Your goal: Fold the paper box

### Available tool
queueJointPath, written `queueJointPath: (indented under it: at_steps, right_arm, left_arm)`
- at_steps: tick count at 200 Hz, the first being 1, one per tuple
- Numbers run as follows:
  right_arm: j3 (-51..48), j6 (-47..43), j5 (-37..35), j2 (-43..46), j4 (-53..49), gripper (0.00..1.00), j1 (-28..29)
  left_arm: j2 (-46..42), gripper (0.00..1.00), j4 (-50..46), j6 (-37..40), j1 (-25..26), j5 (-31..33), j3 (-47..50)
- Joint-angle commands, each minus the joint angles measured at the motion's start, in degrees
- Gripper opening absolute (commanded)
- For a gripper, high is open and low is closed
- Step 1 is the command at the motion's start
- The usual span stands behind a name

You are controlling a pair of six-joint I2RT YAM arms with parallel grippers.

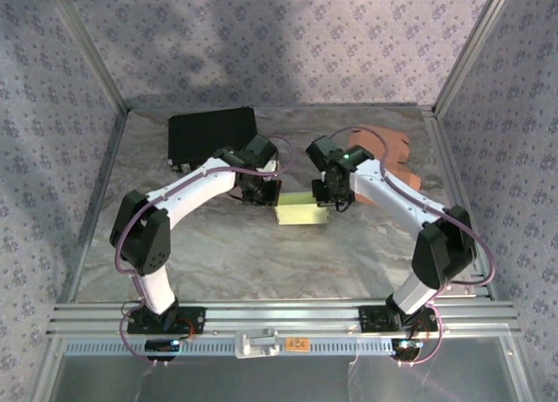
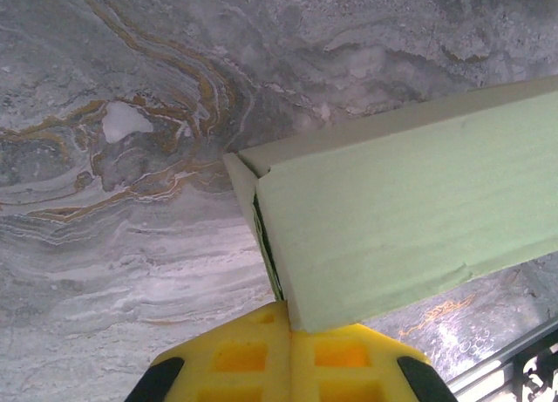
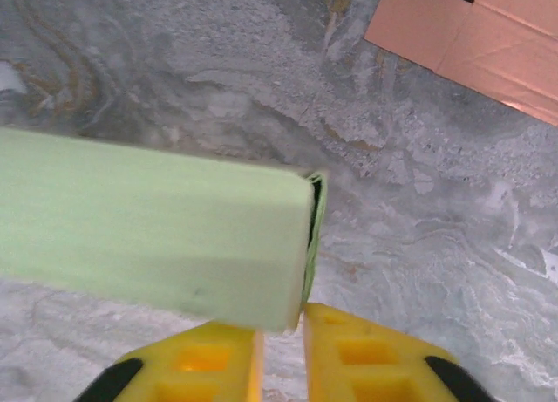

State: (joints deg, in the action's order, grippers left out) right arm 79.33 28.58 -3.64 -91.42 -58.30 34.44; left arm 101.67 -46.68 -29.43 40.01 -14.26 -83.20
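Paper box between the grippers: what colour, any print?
The paper box is plain pale green, no print visible. The right wrist view shows it best.

Soft even light, blurred close-ups

From my remote station I see a grey marble-patterned tabletop [image 1: 218, 254] with a flat black rectangular sheet [image 1: 212, 133] lying at its far left corner and flattened salmon-pink cardboard [image 1: 397, 149] at its far right. Floral-patterned wall panels [image 1: 52, 114] enclose the tabletop on three sides. A ribbed aluminium rail [image 1: 288, 315] runs along its near edge, with a small orange tag [image 1: 298, 344] on it.
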Motion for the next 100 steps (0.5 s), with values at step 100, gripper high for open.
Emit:
queueJointPath:
  at_steps: [100]
  right_arm:
    - [-22.4, 46.5, 26.6, 21.7, 29.0, 0.65, -16.6]
  left_arm:
    - [-1.8, 0.00, 0.0, -0.1, 2.5, 2.5, 0.7]
